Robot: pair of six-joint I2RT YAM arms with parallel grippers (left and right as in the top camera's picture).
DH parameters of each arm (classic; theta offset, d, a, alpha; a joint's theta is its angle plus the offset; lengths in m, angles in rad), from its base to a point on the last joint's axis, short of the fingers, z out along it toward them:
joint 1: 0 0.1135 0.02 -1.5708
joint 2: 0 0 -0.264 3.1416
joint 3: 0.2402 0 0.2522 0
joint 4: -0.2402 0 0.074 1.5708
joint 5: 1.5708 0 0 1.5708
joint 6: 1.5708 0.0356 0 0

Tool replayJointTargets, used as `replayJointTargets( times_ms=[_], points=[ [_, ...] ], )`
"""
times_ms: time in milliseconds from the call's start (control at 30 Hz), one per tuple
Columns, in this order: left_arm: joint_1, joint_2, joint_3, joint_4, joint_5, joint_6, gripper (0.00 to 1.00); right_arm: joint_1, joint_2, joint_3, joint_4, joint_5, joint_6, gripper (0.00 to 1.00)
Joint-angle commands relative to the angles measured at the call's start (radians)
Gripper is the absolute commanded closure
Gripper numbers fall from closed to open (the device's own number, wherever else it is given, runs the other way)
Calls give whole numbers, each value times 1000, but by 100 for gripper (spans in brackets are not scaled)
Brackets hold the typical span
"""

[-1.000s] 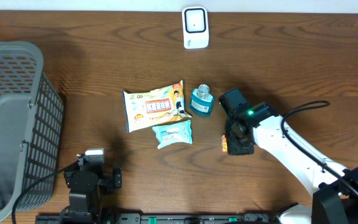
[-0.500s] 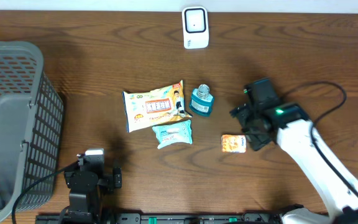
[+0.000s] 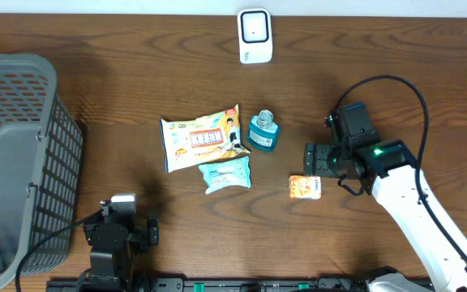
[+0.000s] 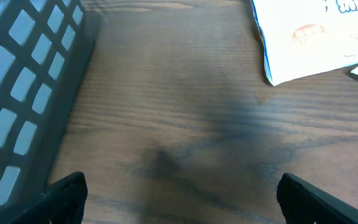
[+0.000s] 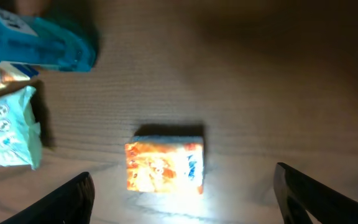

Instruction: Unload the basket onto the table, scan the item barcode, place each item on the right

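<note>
- The right gripper [image 3: 310, 159] has its jaws spread wide and holds nothing. It hangs just beyond the orange packet [image 3: 305, 187] and a little to its right, without touching it.
- The orange packet, which I take to be the item to scan, lies flat on the desk [image 3: 136, 97]. In the right wrist view it sits ahead of and between the fingers [image 5: 67, 199].
- Risk: the packet is low and flat, so jaws closing from too high could skid over it or nudge it aside.
- Risk: no barcode shows on its upper face. If the code is underneath, a lift without a turn would show the white scanner [image 3: 254, 36], well beyond the packet, the wrong side.
- Risk: the teal bottle [image 3: 263, 132] stands left of and beyond the packet, near enough for a wide sweep to tip it.
- Pose: the right arm reaches in from the packet's right, with its wrist bent over the desk.
- The left gripper [image 4: 179, 205], wide open and empty, sits low over bare wood, well left of the packet.
</note>
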Motion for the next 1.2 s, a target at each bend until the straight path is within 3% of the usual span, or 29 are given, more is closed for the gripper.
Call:
replayJointTargets(
  times_ms=[0,67,100,167,200,400,533,633,900,967,1000,1067,1167],
  points=[
    [3,-5,-3,-13,1,6,2,-5,22,-26,15,18,-160,12],
    [3,-5,-3,-13,1,6,2,-5,38,-42,15,16,-200,11],
    [3,-5,-3,-13,1,6,2,-5,46,-51,15,16,-228,15],
    [3,-5,-3,-13,1,6,2,-5,61,-71,25,27,-284,37],
    [3,-5,-3,-13,1,6,2,-5,70,-82,32,35,-300,38],
    [3,-5,-3,-13,1,6,2,-10,124,-143,110,44,-300,12],
    [3,-5,-3,-13,1,6,2,-20,179,-169,175,-2,-312,11],
    [3,-5,-3,-13,1,6,2,-22,225,-170,205,-53,-355,17],
    [3,-5,-3,-13,1,6,2,-23,317,-170,237,-148,-436,51],
    [3,-5,-3,-13,1,6,2,-23,331,-170,237,-179,-456,64],
    [3,-5,-3,-13,1,6,2,-23,335,-170,237,-193,-457,78],
    [3,-5,-3,-13,1,6,2,-23,336,-170,237,-211,-456,95],
    [3,-5,-3,-13,1,6,2,-27,336,-167,237,-255,-447,99]
  ],
)
